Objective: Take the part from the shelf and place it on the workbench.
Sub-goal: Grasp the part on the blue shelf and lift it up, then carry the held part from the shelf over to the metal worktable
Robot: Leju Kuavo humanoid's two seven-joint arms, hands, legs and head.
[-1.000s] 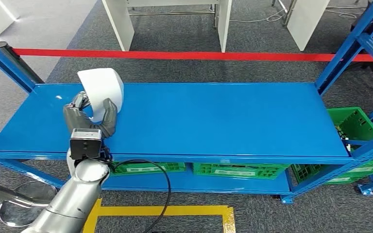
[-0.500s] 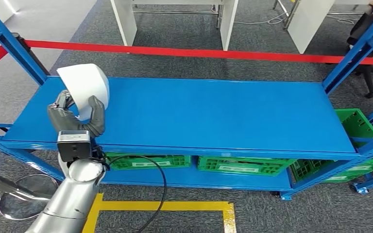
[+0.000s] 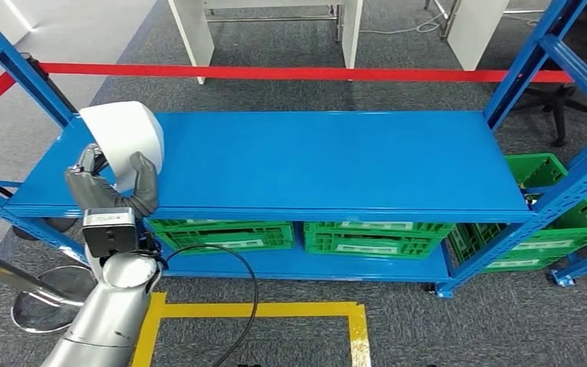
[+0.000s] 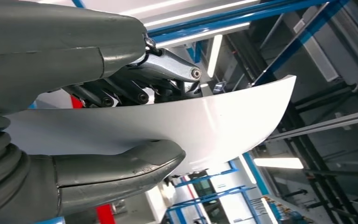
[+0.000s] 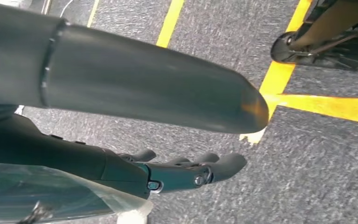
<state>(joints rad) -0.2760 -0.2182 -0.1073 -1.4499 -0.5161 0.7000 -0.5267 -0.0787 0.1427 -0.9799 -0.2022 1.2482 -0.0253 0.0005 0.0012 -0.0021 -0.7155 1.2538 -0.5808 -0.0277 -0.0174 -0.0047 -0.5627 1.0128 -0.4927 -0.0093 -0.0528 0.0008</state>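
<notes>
White part (image 3: 122, 136) in left robot hand (image 3: 111, 186)

**Count of things in view**

One white curved part (image 3: 122, 138), held by the one left hand (image 3: 111, 187). One right hand (image 5: 186, 170) hanging above the floor. One blue shelf (image 3: 313, 164). Green crates: four under the shelf's top board (image 3: 225, 233) (image 3: 374, 238) (image 3: 535, 245) and more at its right end (image 3: 539, 170). One red belt strung above the floor
</notes>
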